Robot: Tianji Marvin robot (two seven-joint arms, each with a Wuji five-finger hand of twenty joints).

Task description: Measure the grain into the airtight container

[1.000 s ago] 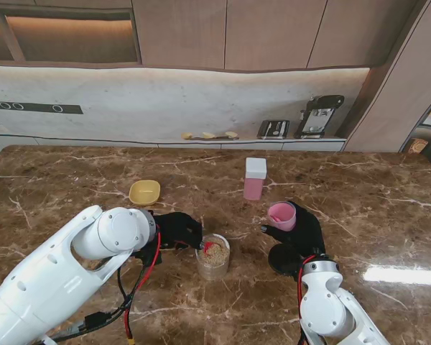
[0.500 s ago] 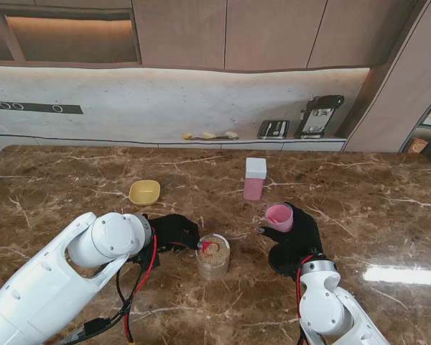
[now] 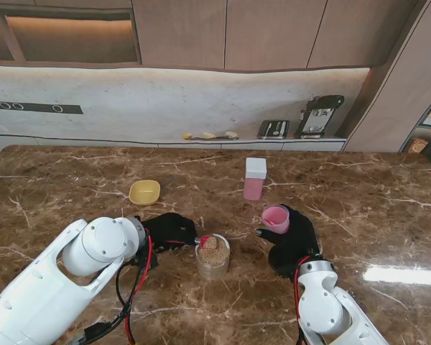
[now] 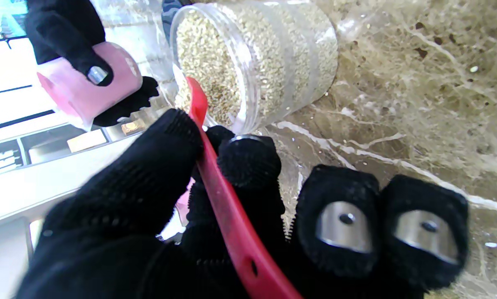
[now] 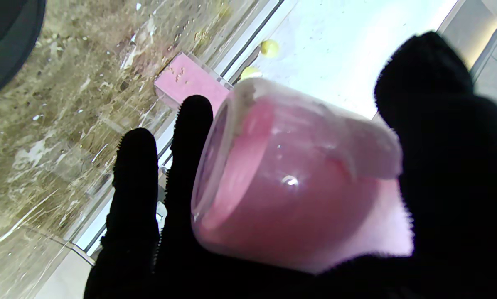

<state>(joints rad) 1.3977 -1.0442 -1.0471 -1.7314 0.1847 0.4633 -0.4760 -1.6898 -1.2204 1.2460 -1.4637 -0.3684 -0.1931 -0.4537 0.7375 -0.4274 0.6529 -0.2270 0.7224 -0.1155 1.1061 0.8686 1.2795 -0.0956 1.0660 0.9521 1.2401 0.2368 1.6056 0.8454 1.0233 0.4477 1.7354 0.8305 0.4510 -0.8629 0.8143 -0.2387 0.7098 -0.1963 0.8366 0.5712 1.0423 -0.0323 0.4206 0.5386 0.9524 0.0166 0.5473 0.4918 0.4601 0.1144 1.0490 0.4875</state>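
Stand view shows the left hand (image 3: 171, 231) pinching a red scoop (image 4: 227, 207) whose tip sits in the clear grain jar (image 3: 212, 256) on the tabletop (image 3: 72, 180), while the right hand (image 3: 296, 237) grips a pink cup (image 3: 276, 218), raised and tilted toward the jar, well apart from it. The pink airtight container (image 3: 254, 179) stands farther from me, lid on. Risks as I judge them: the scoop handle is held thinly between thumb and forefinger, so it could twist and shed grain over the marble; levering against the jar wall could tip the light jar; the tilted cup may spill whatever gets poured in.
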